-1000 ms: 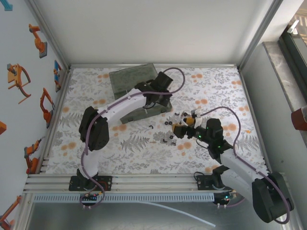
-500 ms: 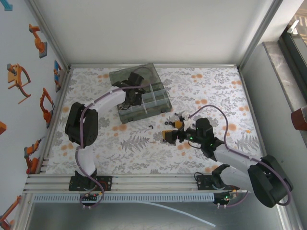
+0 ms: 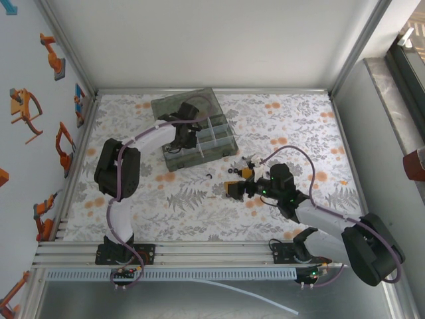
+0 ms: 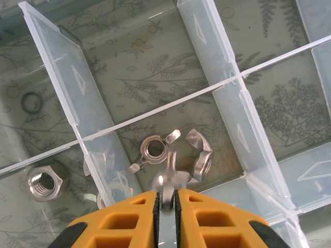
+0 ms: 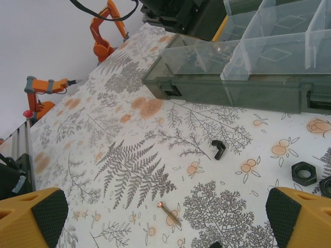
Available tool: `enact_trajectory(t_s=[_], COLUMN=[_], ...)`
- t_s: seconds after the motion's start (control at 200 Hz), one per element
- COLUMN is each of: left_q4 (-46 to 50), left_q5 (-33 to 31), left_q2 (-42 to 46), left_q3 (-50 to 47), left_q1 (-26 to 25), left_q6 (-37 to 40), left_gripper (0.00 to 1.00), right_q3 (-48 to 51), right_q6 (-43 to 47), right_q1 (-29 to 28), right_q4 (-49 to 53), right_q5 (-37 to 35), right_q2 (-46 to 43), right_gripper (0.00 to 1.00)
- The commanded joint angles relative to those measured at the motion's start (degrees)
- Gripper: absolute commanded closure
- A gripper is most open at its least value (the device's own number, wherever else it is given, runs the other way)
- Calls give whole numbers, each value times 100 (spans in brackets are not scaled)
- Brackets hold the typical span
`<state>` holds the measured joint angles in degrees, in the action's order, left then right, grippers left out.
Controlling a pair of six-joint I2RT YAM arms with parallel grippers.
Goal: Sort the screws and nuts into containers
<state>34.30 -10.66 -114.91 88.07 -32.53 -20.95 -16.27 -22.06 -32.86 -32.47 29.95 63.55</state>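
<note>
Nut (image 4: 181, 173) pinched in left gripper (image 4: 165, 202), still over containers (image 4: 216, 54); right gripper (image 5: 171, 219) apart, moved left.

The left gripper (image 4: 166, 199) now hangs over the organiser box's (image 3: 199, 157) left side, not its right, jaws perhaps loosening on a wing nut (image 4: 168, 176); the right gripper (image 3: 239, 181) sits further left.

No text, number or brand can be read on the containers (image 3: 212, 149) or the floral table (image 3: 172, 199).
</note>
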Motion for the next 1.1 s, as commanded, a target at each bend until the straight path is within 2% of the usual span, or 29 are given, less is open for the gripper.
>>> enact_trajectory(t_s=[0.0, 0.16, 0.24, 0.361, 0.456, 0.626, 0.741, 1.097], left_q4=[-33, -226, -313, -396, -50, 838, 1226, 1511], left_q5=[65, 169, 246, 589, 987, 1187, 1109, 955], left_q2=[73, 431, 659, 857, 619, -318, -797, -1452], left_q3=[134, -133, -238, -281, 6, 835, 1289, 1924], left_q1=[7, -72, -254, -784, -1207, -1797, -2036, -2143], left_q6=[-87, -68, 58, 438, 688, 1102, 1123, 1040], left_gripper=[84, 78, 75, 67, 62, 62, 62, 61], right_q3=[-148, -156, -242, -82, -41, 14, 52, 133], right_q6=[105, 187, 309, 415, 399, 131, 97, 97], right_q1=[-31, -35, -35, -1, 139, 619, 676, 682], right_q4=[-148, 30, 451, 804, 1296, 1394, 1337, 1287], right_q5=[-136, -236, -343, -1034, -1679, -1336, -1231, -1150], right_q2=[-117, -235, -419, -1013, -1395, -1504, -1557, -1725], right_gripper=[0, 0, 0, 0, 0, 0, 0, 0])
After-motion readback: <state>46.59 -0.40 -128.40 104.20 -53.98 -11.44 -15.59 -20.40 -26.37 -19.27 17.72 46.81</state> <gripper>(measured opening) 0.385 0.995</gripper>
